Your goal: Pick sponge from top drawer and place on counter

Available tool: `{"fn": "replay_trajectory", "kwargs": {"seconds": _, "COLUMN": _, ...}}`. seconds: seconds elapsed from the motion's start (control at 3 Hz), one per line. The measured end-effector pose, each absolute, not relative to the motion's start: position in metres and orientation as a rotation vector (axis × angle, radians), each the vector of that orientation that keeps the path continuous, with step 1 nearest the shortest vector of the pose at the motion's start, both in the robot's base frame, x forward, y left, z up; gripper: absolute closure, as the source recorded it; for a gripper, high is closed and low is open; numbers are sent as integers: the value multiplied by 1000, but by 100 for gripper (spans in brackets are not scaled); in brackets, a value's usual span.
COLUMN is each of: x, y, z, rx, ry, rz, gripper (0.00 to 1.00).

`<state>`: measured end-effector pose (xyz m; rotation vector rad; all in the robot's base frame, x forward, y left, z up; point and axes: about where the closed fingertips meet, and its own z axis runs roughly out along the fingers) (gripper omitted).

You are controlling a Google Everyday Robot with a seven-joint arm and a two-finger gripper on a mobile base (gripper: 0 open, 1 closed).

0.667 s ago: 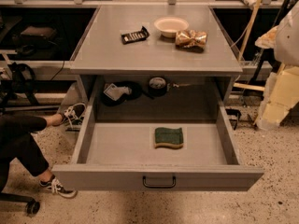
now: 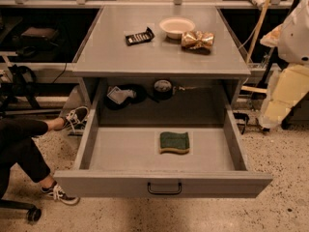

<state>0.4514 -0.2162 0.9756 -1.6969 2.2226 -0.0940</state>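
The jaws are open; they and a pale casing [image 2: 293, 37] show at the right edge. The sponge [image 2: 174, 142] lies flat, green side up, in the open top drawer [image 2: 145, 181], well left of that casing. The drawer sits below the table [image 2: 120, 57].

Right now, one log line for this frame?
sponge: flat in open top drawer, not grasped | counter: black packet, bowl, foil bag | end effector: open, in view | arm: right edge

One sponge [image 2: 174, 142], one bowl [image 2: 176, 27], one foil bag [image 2: 197, 40], one black packet [image 2: 139, 36], two sneakers [image 2: 75, 117]; gripper in view.
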Motion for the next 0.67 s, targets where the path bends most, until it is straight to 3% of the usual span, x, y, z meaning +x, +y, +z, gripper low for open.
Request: {"fn": "replay_trajectory", "kwargs": {"seconds": 0.67, "x": 519, "y": -183, "z": 924, "rx": -1660, "ry": 2179, "rz": 7, "gripper": 0}}
